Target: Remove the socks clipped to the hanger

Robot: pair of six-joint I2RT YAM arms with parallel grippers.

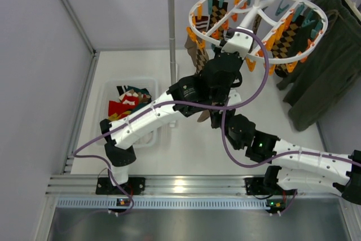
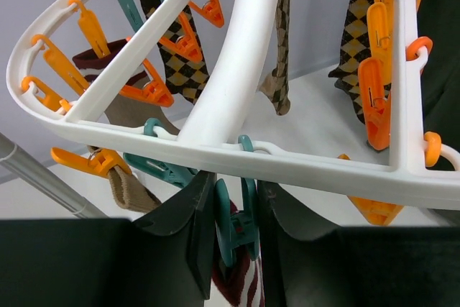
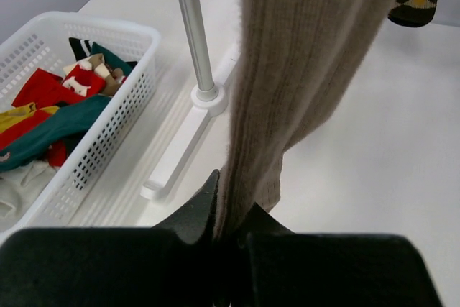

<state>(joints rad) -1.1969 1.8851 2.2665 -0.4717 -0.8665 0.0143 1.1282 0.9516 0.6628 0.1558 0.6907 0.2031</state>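
Up under the white oval hanger (image 2: 323, 167), the left gripper (image 2: 236, 199) has its jaws drawn in against both sides of a teal clip (image 2: 224, 224) on the near rim; a dark patterned sock top (image 2: 230, 282) shows just below it. Lower down, the right gripper (image 3: 231, 205) is clamped tight on a tan ribbed sock (image 3: 302, 70) that hangs taut from above; I cannot see its upper end. More brown argyle socks (image 2: 183, 62) dangle from orange clips (image 2: 377, 98) around the frame. A white basket (image 3: 136, 70) of red and teal socks sits beside the grey pole rack (image 3: 192, 26).
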